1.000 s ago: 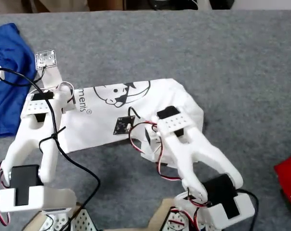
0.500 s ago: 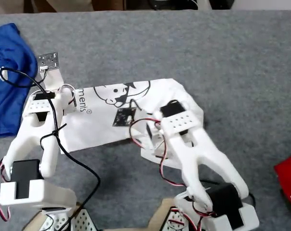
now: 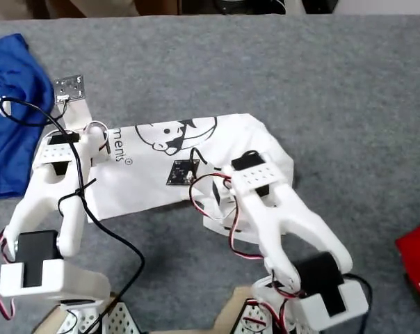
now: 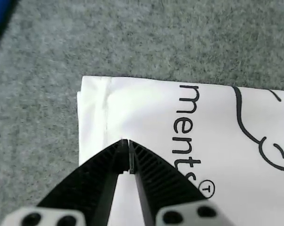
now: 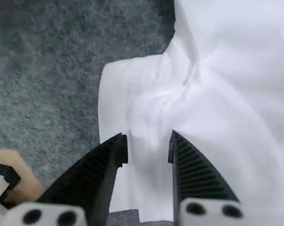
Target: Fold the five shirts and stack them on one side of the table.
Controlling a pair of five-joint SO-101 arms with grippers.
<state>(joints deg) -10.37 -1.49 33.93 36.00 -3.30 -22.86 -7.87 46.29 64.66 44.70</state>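
Observation:
A white shirt [image 3: 196, 156] with a black cartoon print lies folded across the middle of the grey table. My left gripper [image 3: 99, 139] is at the shirt's left end. In the left wrist view that gripper [image 4: 128, 153] is shut, with its tips down on the white shirt [image 4: 179, 141] close to the folded corner. My right gripper [image 3: 217, 198] hangs over the shirt's near edge. In the right wrist view it [image 5: 145, 147] is open above a rumpled white flap [image 5: 132, 103], and nothing is between its fingers. A blue shirt [image 3: 12, 104] lies bunched at the far left.
A red item [image 3: 415, 261] shows at the table's right edge. Bare grey table [image 3: 300, 62] stretches behind the white shirt and to its right. The arms' bases and loose cables [image 3: 112, 250] take up the near edge.
The right arm pushed a little farther over the shirt. The left arm shifted a touch away early on and has since held still.

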